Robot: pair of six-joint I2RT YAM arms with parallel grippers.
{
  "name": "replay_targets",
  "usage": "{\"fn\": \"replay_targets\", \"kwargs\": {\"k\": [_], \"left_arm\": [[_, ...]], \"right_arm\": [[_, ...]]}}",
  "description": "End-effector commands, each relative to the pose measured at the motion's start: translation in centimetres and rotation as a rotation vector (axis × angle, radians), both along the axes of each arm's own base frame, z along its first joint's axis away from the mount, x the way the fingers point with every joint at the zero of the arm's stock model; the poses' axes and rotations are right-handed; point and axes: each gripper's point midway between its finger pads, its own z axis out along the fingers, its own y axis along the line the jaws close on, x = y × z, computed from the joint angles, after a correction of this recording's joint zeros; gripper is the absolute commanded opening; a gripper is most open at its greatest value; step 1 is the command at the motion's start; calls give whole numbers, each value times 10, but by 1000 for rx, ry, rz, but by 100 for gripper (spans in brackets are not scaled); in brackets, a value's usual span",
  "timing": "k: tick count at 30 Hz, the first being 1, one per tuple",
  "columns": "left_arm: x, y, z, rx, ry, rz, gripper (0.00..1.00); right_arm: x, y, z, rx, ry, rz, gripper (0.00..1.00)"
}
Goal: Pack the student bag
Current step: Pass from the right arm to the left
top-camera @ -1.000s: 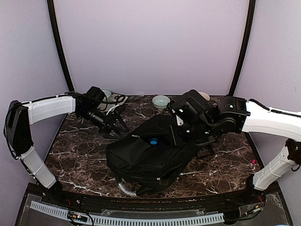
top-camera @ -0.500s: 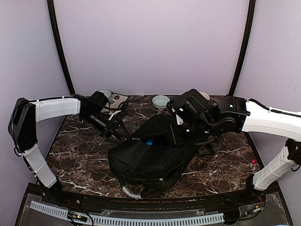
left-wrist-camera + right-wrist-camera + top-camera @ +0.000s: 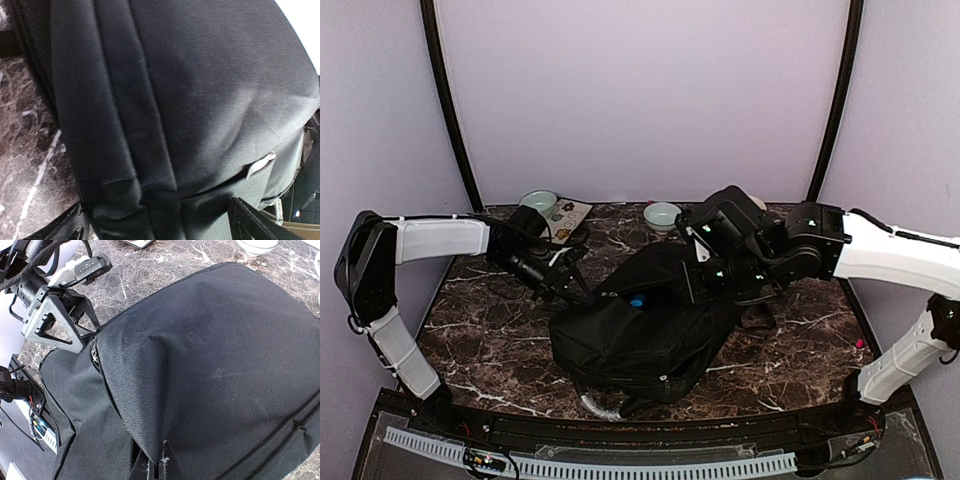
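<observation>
student bag sits mid-table on the dark marble table, slumped flat. Its grey handle is at the near edge and its other end points far-right, under the right arm. A small blue spot shows on the upper face by the lifted flap; can't tell what it is. right gripper is pinched tight on a fold of the bag's top fabric, and the cloth tents up toward the fingers. left gripper is at the bag's far-left edge with jaws spread wide and nothing held. In its wrist view one finger shows at each bottom corner, bag fabric fills the frame, and a silver zipper pull is at the right; contact with the cloth can't be told. At the far table edge there's a pale bowl, a second bowl and a flat card, all well apart from the bag.
</observation>
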Motion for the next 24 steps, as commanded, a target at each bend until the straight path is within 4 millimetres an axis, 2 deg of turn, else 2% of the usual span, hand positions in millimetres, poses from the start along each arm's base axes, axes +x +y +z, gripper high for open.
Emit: {"fn": "replay_targets", "kwargs": {"k": [1,8,10,13,18,21,22,24], "left_arm": [[-7,-11,33,-161,-25,-30,98],[-22,-17,70,-311,-23,-106,98],[-23,-19,72,-315,-30,-112,93],[-22,-24,76,-327,-35,-116,71],[-15,-28,95,-341,-101,-101,27],[-10,-29,104,-337,-129,-81,13],[-9,-29,108,-340,-133,-77,11],[-7,-30,116,-341,-139,-65,5]], "right_arm": [[14,20,65,250,-118,-14,0],[16,21,61,244,-117,-18,0],[17,22,61,247,-119,-20,0],[16,23,61,251,-117,-19,0],[14,22,56,249,-100,-17,0],[11,19,44,220,-78,-13,0],[9,17,39,202,-71,-4,1],[4,13,25,140,-57,30,16]]}}
